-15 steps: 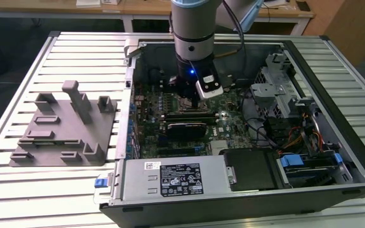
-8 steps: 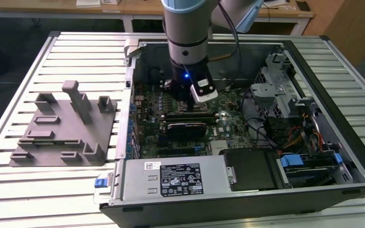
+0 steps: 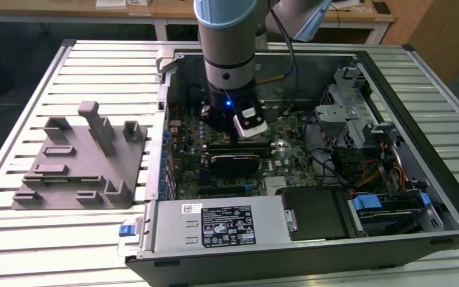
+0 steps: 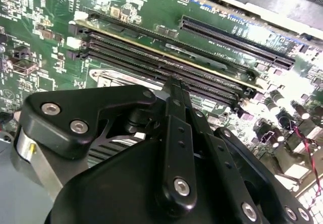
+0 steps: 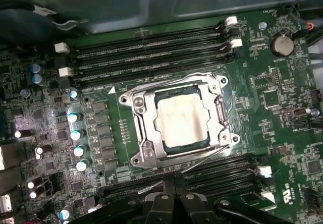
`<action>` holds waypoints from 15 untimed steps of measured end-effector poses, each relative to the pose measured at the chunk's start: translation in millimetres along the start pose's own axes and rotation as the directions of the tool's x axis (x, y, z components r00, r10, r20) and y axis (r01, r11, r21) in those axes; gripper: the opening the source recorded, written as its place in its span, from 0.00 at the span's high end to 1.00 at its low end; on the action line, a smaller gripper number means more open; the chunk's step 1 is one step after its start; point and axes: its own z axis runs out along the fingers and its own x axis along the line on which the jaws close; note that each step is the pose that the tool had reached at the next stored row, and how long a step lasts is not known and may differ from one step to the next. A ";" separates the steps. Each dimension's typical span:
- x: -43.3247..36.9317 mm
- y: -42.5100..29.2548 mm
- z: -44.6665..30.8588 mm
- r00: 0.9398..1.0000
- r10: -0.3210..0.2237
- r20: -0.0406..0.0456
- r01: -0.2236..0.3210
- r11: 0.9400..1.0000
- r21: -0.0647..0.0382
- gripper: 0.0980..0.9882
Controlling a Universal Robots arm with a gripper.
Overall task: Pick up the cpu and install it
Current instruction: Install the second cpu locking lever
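cpu [image 5: 180,119] sits flat inside the socket frame [image 5: 146,133] in the first wrist view, at the middle of the motherboard [image 5: 282,148], between two banks of long black memory slots [image 5: 151,52]. its top is a pale, matte silver-white metal plate, square with rounded corners, a little stained. i judge it light, thin and stiff, but fragile on its underside, and the smooth lid may slip; the safe hold is on two opposite edges, never on the flat faces. the frame around it is bright steel with screws at the corners and a thin wire lever [image 5: 202,161] lying along one side.

gripper [image 5: 174,204] hangs over the board just beside the frame, black, with bolted links; its fingers look drawn together and hold nothing. in the exterior view the arm [image 3: 228,54] stands upright inside the open computer case [image 3: 421,78], well apart from the grey plastic fixture [image 3: 82,158].
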 end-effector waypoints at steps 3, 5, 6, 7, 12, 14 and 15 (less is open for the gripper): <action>0.0 -0.6 -0.1 1.000 0.000 -0.003 -0.001 1.000 -0.015 0.99; 0.0 -0.6 0.0 1.000 0.000 -0.003 -0.001 1.000 -0.015 0.99; 0.4 -1.0 0.1 1.000 0.000 -0.003 -0.001 1.000 -0.015 0.99; 1.2 -1.6 0.3 1.000 0.000 -0.003 -0.001 1.000 -0.016 0.99; 6.5 -6.1 2.5 1.000 0.000 -0.005 -0.001 1.000 -0.025 0.99; 8.6 -8.3 3.9 1.000 0.000 -0.007 -0.001 0.999 -0.033 0.99; 9.3 -9.2 4.4 1.000 0.000 -0.008 0.000 0.999 -0.038 0.99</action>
